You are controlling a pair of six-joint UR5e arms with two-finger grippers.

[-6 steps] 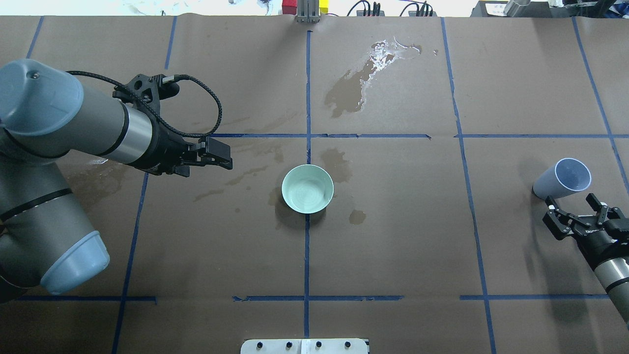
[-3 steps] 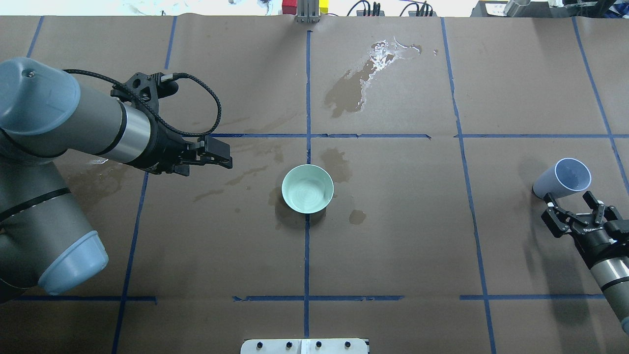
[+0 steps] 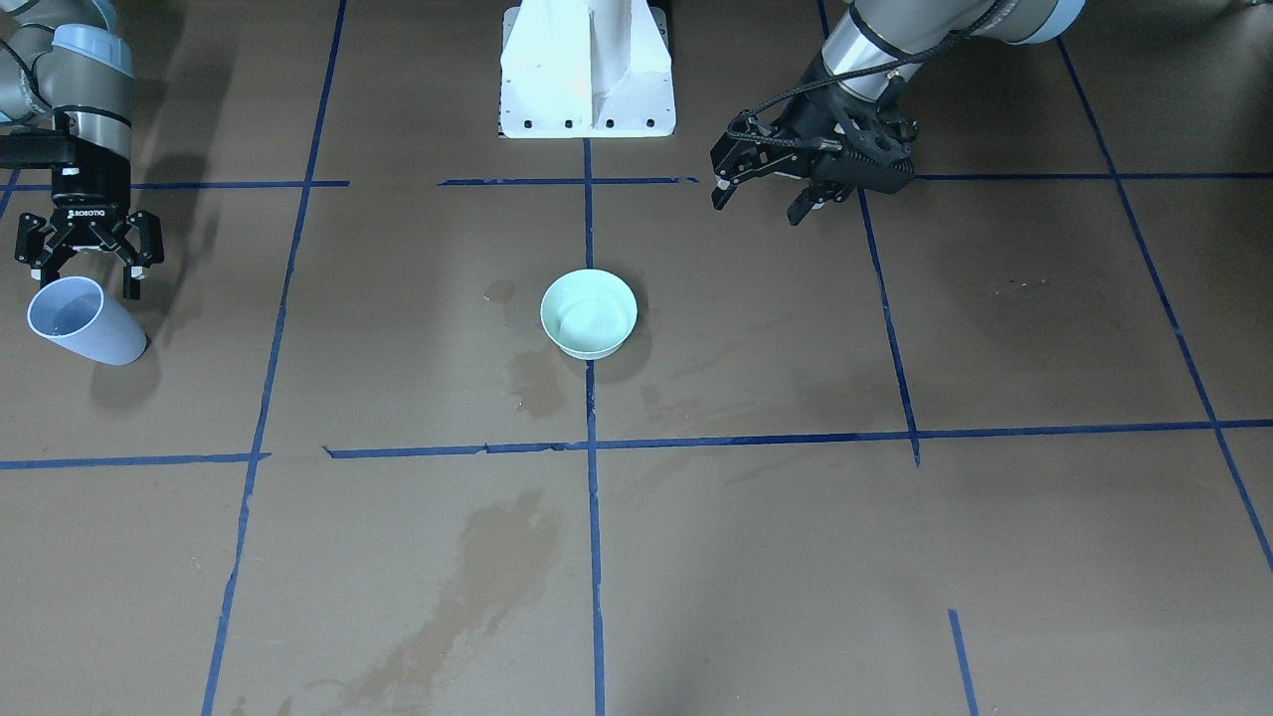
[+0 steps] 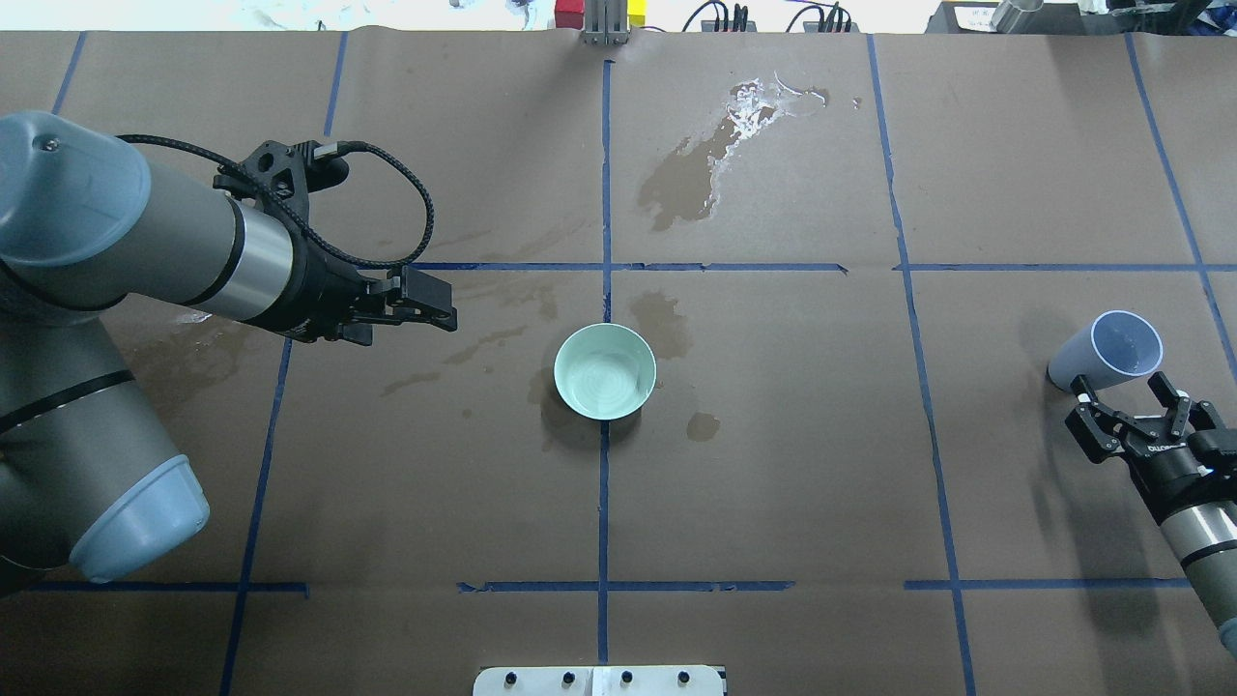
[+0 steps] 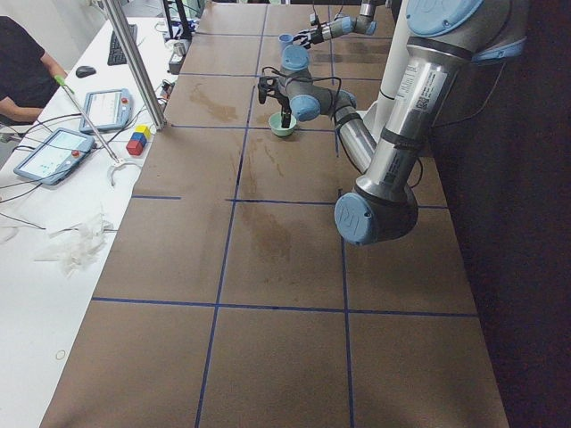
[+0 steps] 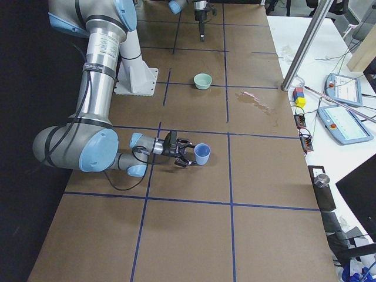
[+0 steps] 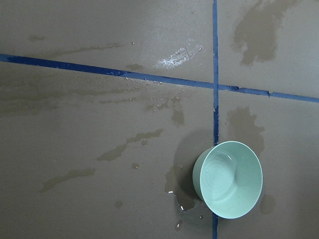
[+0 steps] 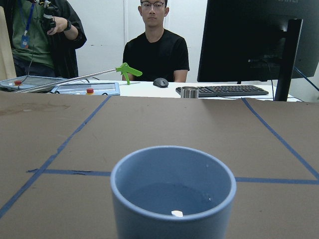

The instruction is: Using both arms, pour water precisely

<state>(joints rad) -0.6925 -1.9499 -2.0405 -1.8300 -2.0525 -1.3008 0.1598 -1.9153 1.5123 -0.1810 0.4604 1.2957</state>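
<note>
A pale blue cup (image 4: 1107, 353) stands upright at the table's right side, also cup (image 3: 75, 320), cup (image 6: 202, 154) and cup (image 8: 173, 191). Water (image 8: 169, 199) shows inside as a faint sheen. My right gripper (image 4: 1121, 394) is open and level with the cup, its fingers just short of the cup's near side; right gripper (image 3: 85, 276). A mint green bowl (image 4: 605, 370) sits at the centre, also bowl (image 7: 228, 178) and bowl (image 3: 589, 312). My left gripper (image 3: 758, 199) hovers open and empty, well left of the bowl; left gripper (image 4: 435, 307).
Brown paper with blue tape lines covers the table; wet stains (image 4: 696, 169) lie behind and around the bowl. The white pedestal base (image 3: 587, 70) stands at the robot's side. A desk with tablets (image 6: 343, 120), a keyboard (image 8: 222, 90) and two people lies beyond the far edge.
My right gripper has crept slightly closer to the cup. The left arm has barely moved. Cup and bowl have not moved.
</note>
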